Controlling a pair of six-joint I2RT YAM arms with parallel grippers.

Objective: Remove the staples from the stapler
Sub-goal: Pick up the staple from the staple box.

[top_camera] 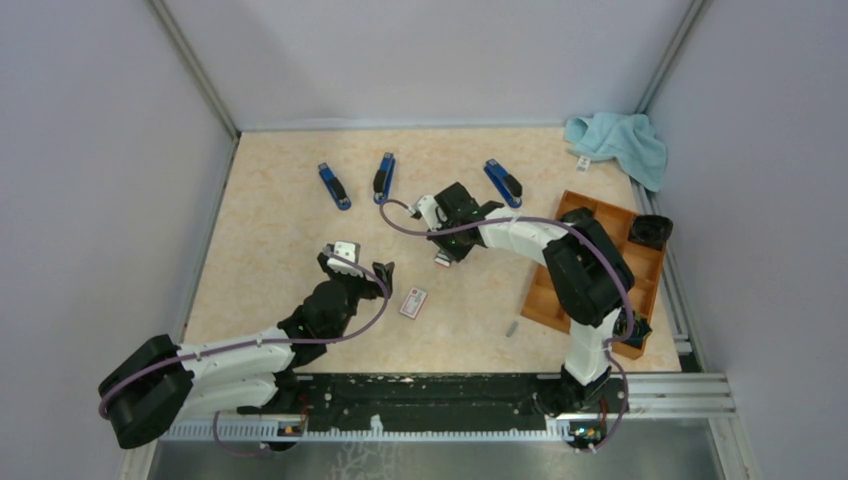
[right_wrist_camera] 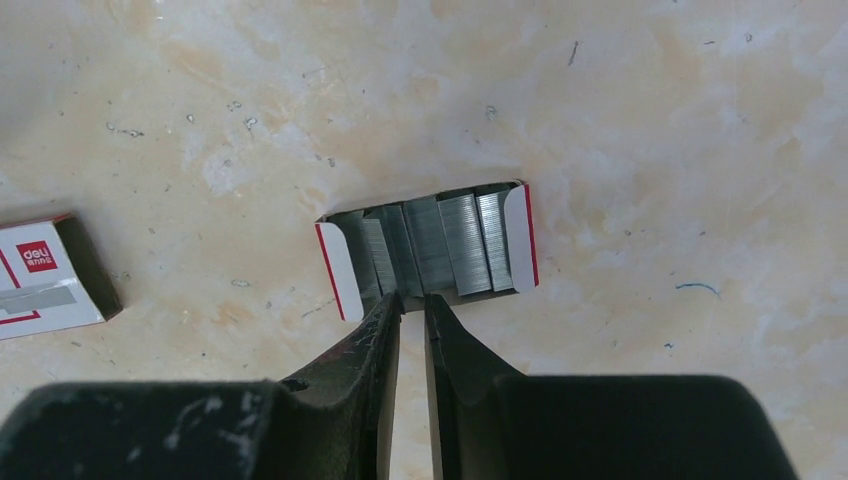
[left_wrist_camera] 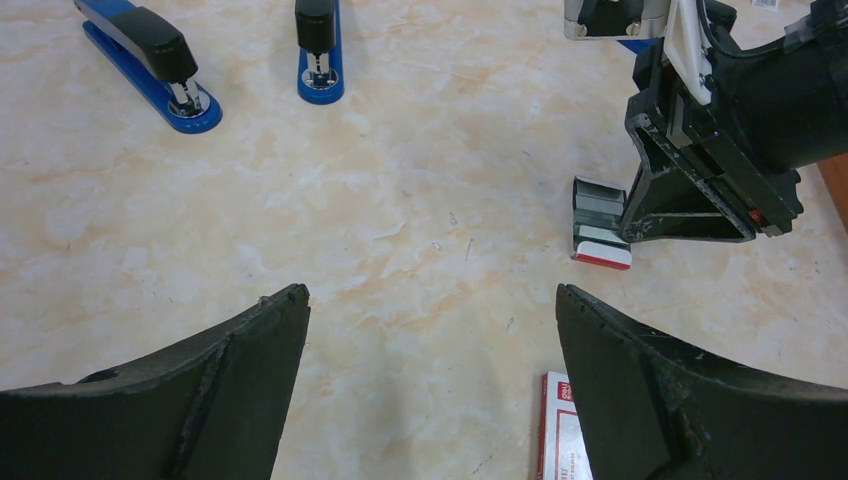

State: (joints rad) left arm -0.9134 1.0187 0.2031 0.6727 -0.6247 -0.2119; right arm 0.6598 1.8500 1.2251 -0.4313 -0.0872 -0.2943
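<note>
Three blue and black staplers lie at the back of the table: left [top_camera: 335, 186], middle [top_camera: 384, 177], right [top_camera: 504, 183]. Several silvery staples [right_wrist_camera: 450, 240] lie side by side in a small open white-and-red tray [right_wrist_camera: 338, 270], also seen in the top view [top_camera: 443, 260]. My right gripper [right_wrist_camera: 412, 300] has its tips at the tray's near edge, jaws a narrow gap apart, with nothing seen between them. My left gripper [left_wrist_camera: 430, 300] is wide open and empty, well above bare table. A loose staple strip [top_camera: 511, 328] lies near the wooden tray.
A closed white box with a red label [top_camera: 413, 302] lies between the arms, by the left gripper's right finger [left_wrist_camera: 558, 430]. A wooden compartment tray [top_camera: 600, 270] stands at the right. A teal cloth [top_camera: 620, 140] is at the back right. Metal rails frame the table.
</note>
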